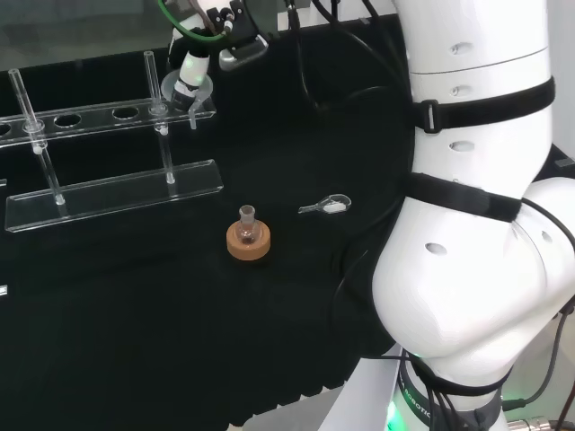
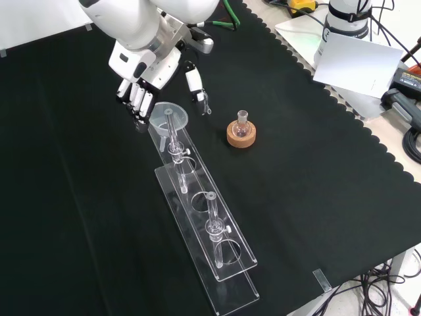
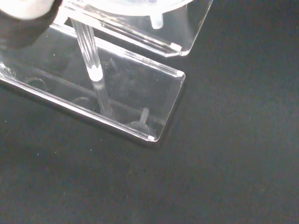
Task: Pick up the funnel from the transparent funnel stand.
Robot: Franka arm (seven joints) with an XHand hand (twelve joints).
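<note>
The clear funnel (image 2: pixel 170 116) sits in the end hole of the transparent funnel stand (image 2: pixel 228 289), the end nearest the arm. My hand (image 2: pixel 148 71) hangs just behind it, fingers (image 2: pixel 136 100) straight and pointing down beside the rim, thumb (image 2: pixel 195 81) spread off to the other side. Nothing is gripped. In the head view the hand (image 1: pixel 192 70) hovers over the funnel (image 1: pixel 196 97) at the right end of the stand (image 1: pixel 117 189). The wrist view looks down past a fingertip (image 3: pixel 23 14) at the funnel's rim (image 3: pixel 140 3) and the stand's base plate (image 3: pixel 140 93).
A cork ring (image 1: pixel 248 244) bearing a small round flask (image 2: pixel 241 127) stands on the cloth near the stand. A small clear clip (image 1: pixel 327 206) lies beside it. Upright rods (image 1: pixel 25 99) rise from the stand. The cloth's scalloped edge (image 2: pixel 368 131) runs along the front view's right.
</note>
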